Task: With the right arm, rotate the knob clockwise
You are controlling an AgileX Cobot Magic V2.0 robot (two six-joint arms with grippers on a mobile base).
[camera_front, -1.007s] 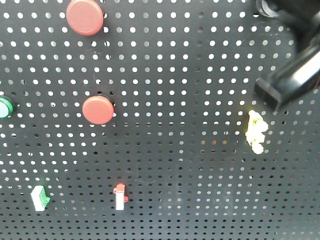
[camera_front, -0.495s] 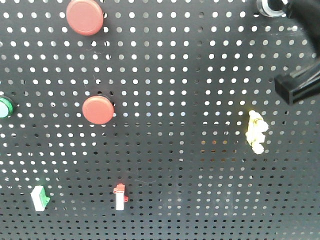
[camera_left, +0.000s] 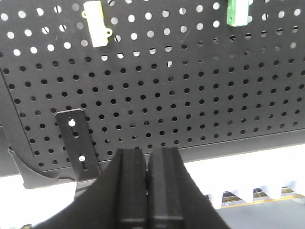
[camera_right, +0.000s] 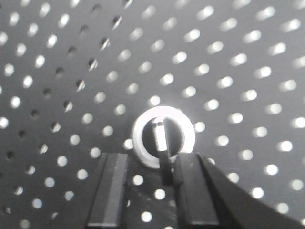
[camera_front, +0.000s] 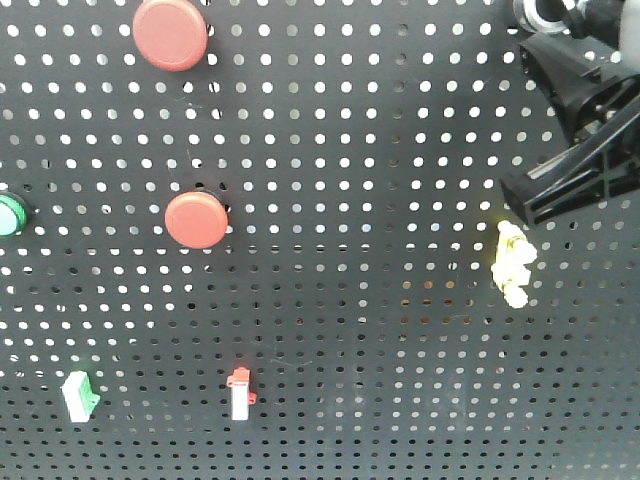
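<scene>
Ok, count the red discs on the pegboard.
2. The upper red disc sits top left; the lower red disc below it, right of the green button. Others may lie outside the view.

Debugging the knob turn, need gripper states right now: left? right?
Left gripper: shut, holding nothing.
Right gripper: open, fingers apart at the knob, not gripping it.

I read the left claw [camera_left: 147,157] at the bottom centre, its two black fingers pressed flat together. Behind it stands a dark pegboard [camera_left: 190,95]. A pale yellow fitting [camera_left: 96,23] sits at the upper left and a green fitting [camera_left: 238,12] at the top right edge. A black slotted bracket [camera_left: 78,140] is fixed at the lower left.
</scene>
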